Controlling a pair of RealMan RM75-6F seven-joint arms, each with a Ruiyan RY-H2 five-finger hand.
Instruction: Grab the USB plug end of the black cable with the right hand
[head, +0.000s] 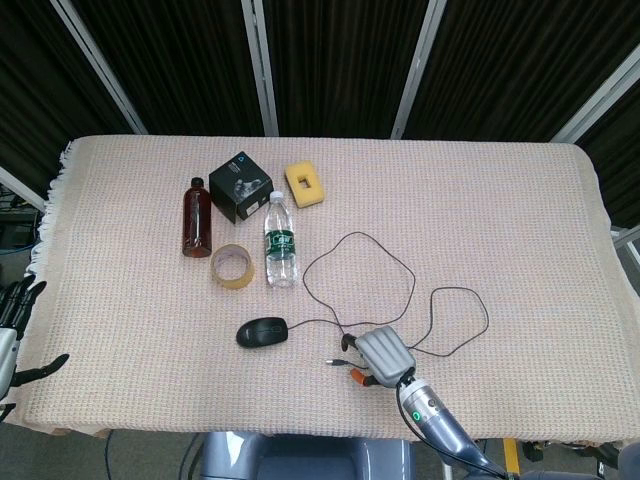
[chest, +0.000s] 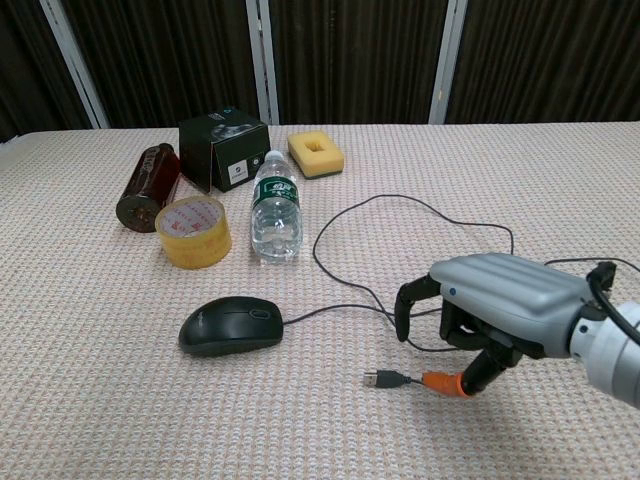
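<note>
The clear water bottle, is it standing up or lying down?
Lying down. The water bottle rests on its side on the tablecloth, its cap pointing toward the black box.

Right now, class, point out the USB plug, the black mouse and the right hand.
USB plug (chest: 379, 379), chest view, on its metal tip.
black mouse (chest: 230, 325), chest view, on the top of its shell.
right hand (chest: 492, 306), chest view, on the grey back of the hand, above the cable.

Your cloth-covered table (head: 520, 220) carries a mouse (head: 262, 332), black cable (head: 360, 270), water bottle (head: 280, 240), tape roll (head: 232, 266), brown bottle (head: 197, 217), black box (head: 240, 187) and sponge (head: 305, 184).
</note>
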